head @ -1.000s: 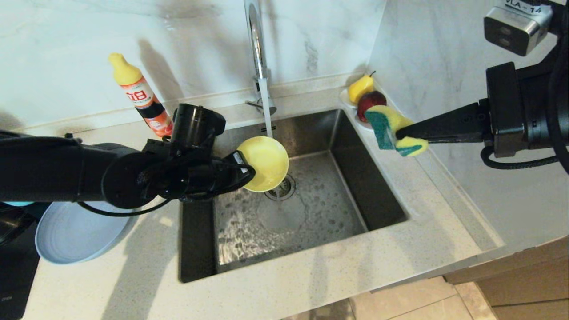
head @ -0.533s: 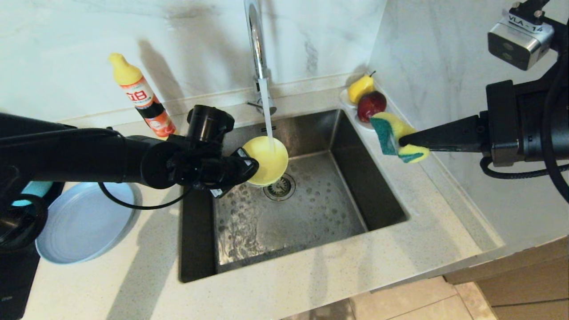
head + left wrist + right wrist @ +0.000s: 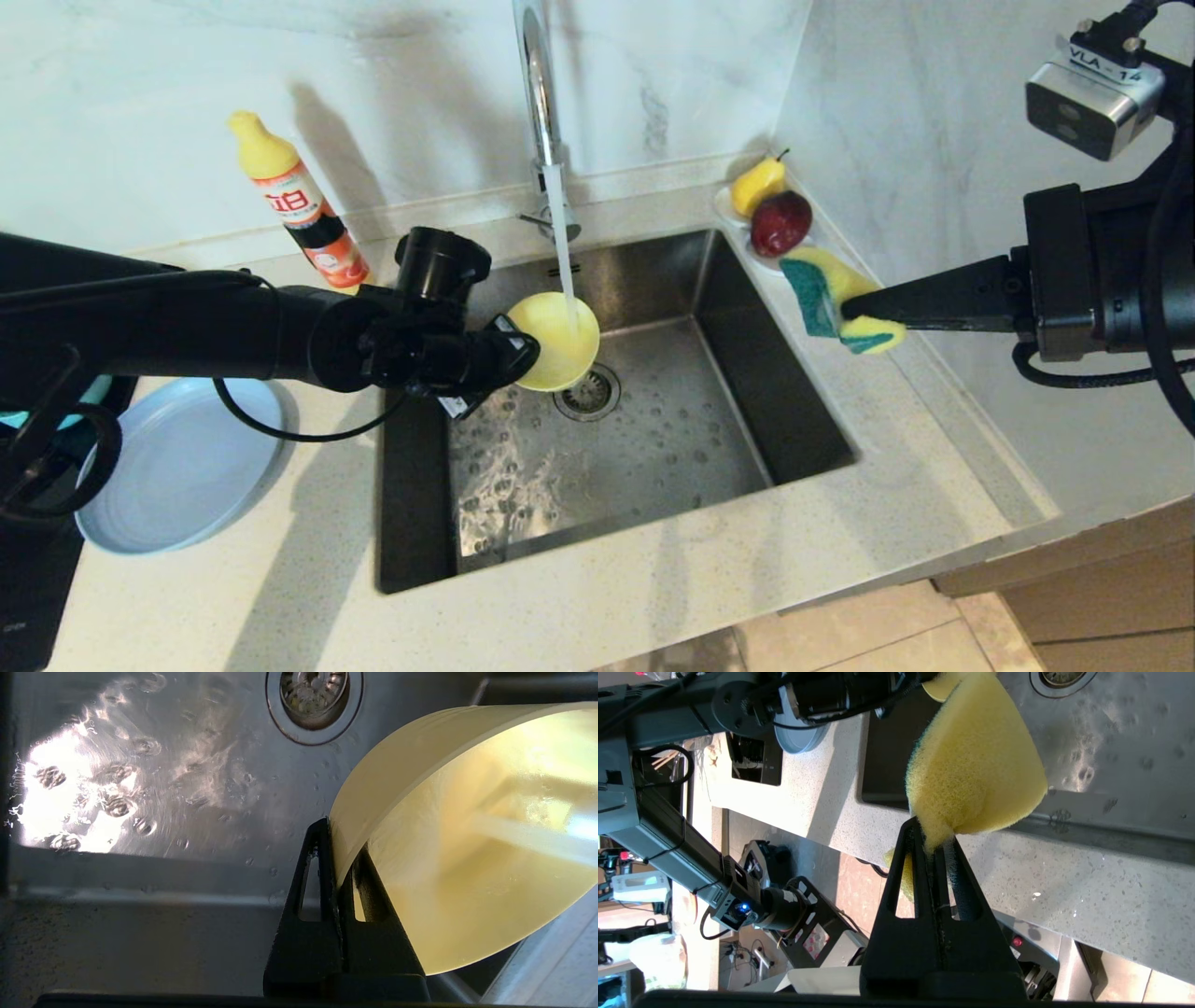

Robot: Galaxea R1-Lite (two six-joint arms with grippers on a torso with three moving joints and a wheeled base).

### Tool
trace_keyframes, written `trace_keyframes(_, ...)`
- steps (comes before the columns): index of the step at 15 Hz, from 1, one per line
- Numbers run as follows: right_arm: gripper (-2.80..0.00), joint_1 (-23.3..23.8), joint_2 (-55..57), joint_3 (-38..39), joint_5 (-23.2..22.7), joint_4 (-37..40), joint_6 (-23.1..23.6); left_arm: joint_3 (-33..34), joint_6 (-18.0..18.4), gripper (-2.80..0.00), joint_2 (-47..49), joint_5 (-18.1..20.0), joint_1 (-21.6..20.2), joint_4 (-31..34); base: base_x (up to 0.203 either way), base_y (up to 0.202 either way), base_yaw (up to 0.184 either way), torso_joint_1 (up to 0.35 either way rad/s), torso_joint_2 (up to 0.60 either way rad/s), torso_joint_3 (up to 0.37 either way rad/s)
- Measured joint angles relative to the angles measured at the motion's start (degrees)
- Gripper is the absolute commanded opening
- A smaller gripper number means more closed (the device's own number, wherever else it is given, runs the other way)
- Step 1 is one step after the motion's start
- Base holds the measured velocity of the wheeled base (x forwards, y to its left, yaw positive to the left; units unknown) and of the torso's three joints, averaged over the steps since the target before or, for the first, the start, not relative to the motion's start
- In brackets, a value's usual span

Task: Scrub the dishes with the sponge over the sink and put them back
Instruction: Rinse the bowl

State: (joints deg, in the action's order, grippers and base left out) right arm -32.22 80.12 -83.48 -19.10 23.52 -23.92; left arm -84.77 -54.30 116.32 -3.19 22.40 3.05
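Head view: left pincer [image 3: 516, 359] grasps the yellow-green bowl [image 3: 558, 340] by its rim, under the faucet stream above the sink [image 3: 803, 411]. Right pincer [image 3: 845, 306], clenched on the sponge [image 3: 834, 298], waits beside. Rinsing step; next, sponge must meet bowl.

The small silver camera box [image 3: 1094, 91] mounted above the right arm carries a white label reading "VLA-14", its last characters partly cut off. The orange bottle with the yellow cap [image 3: 297, 202] on the tabletop has a white label with large red characters, too unclear to read.
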Motion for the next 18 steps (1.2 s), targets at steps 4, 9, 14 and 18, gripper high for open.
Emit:
trace_keyframes(4,-2.8,0.0,-0.7,1.0,-0.3,0.0,0.0,-1.3,-1.5,-2.8,-0.3,-0.2,-1.0,-0.7,0.0,0.0,0.0,0.0,0.0,0.0)
trace_keyframes(9,-2.8,0.0,-1.1,1.5,-0.3,0.0,0.0,-1.9,-1.7,-2.8,-0.2,0.0,-1.7,-0.8,0.0,0.0,0.0,0.0,0.0,0.0)
trace_keyframes(14,-2.8,0.0,-1.3,1.9,-0.4,0.0,0.0,-5.4,-2.9,-2.8,0.8,0.0,-2.2,0.5,0.0,0.0,0.0,0.0,0.0,0.0)
trace_keyframes(18,-2.8,0.0,-1.4,2.1,-0.4,0.0,-0.1,-7.4,-4.6,-2.8,2.1,0.1,-2.7,1.4,0.0,0.0,0.0,0.0,0.0,0.0)
